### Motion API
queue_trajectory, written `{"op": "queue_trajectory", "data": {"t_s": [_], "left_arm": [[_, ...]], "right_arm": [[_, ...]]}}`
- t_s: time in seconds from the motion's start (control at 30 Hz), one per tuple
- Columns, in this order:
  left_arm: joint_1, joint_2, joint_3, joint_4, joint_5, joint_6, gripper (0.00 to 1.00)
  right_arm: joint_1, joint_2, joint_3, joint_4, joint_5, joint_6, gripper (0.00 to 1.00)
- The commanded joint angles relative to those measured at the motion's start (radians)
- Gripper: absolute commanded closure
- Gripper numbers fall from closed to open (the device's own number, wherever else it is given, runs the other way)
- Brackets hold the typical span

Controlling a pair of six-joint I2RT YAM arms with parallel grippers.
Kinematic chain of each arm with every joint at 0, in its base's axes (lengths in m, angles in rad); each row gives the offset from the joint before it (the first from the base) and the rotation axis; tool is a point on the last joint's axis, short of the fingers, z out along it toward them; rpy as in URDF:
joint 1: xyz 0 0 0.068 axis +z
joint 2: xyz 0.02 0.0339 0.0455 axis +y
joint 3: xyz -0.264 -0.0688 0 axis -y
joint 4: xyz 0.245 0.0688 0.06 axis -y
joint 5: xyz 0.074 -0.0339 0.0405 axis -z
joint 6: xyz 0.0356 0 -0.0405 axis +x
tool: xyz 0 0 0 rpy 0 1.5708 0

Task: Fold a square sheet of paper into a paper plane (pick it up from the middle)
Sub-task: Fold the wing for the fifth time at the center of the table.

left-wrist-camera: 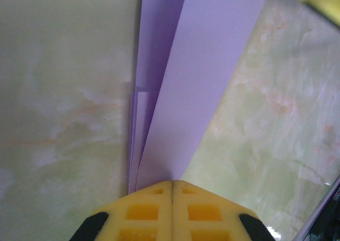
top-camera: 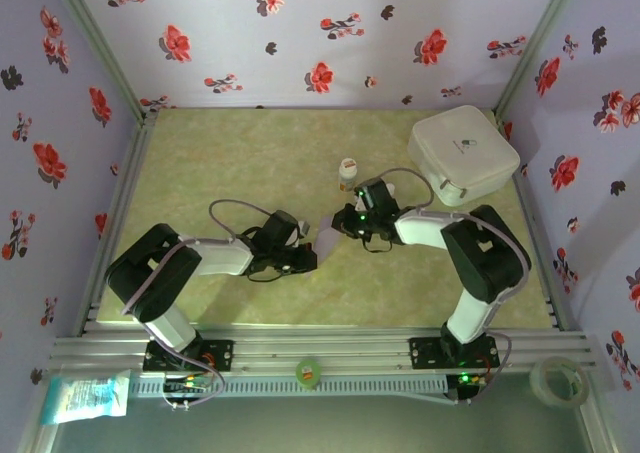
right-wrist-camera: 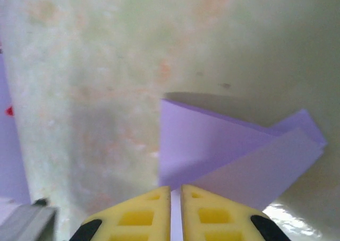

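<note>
- Two grippers meet mid-table in the top view, left gripper (top-camera: 308, 260) and right gripper (top-camera: 343, 225), with the folded lilac sheet of paper (top-camera: 327, 239) between them.
- Left wrist: yellow fingers (left-wrist-camera: 142, 213) are pressed together, pinching the sheet's narrow end.
- Right wrist: fingers (right-wrist-camera: 137, 217) stand a slit apart with paper in the slit; I cannot tell whether they grip it.
</note>
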Motion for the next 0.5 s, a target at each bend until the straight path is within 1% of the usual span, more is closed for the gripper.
{"op": "queue_trajectory", "data": {"t_s": [0.0, 0.13, 0.33, 0.47], "left_arm": [[0.004, 0.047, -0.031, -0.087, -0.023, -0.019, 1.0], [0.005, 0.051, -0.031, -0.083, -0.023, -0.025, 1.0], [0.008, 0.052, -0.03, -0.08, -0.024, -0.031, 1.0], [0.011, 0.054, -0.027, -0.079, -0.023, -0.033, 1.0]], "right_arm": [[0.041, -0.056, -0.025, 0.007, -0.029, -0.04, 0.91], [0.086, -0.047, -0.054, 0.012, -0.044, -0.026, 1.0], [0.133, 0.038, -0.063, 0.102, -0.094, 0.013, 1.0], [0.139, 0.085, -0.067, 0.151, -0.107, 0.037, 1.0]]}}
